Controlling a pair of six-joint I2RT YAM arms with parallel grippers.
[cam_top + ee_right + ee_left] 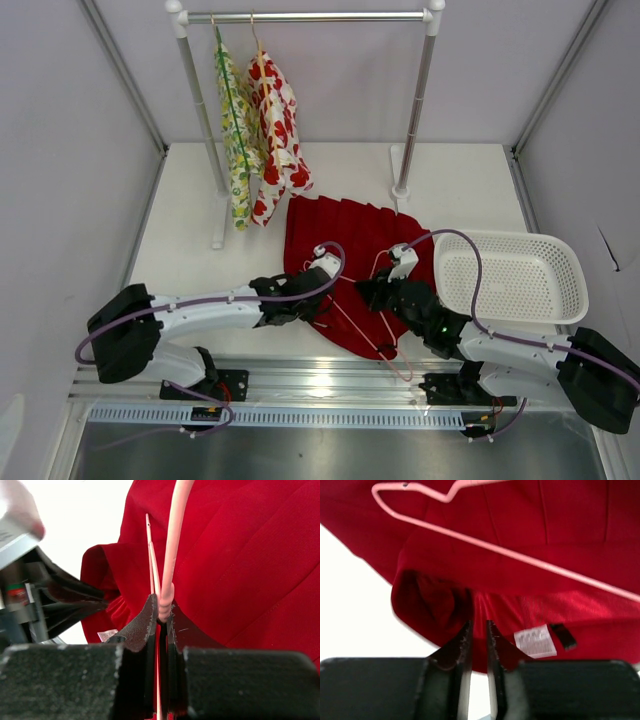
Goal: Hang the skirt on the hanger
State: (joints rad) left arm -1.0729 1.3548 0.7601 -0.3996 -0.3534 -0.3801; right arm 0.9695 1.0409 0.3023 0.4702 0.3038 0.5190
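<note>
Left wrist: skirt (530,545) edge pinched inside the left claw (479,624).

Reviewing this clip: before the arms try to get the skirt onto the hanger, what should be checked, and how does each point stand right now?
1. Right gripper clamped on the hanger wire: ok.
2. Left gripper has the edge of the skirt between its jaws, beside the label: ok.
3. Firmness of that pinch: cannot tell.
4. Hanger threaded inside the skirt: not ok, the wire lies on top of the fabric.
5. Free room on the rail to the right of the printed garments: ok.
</note>
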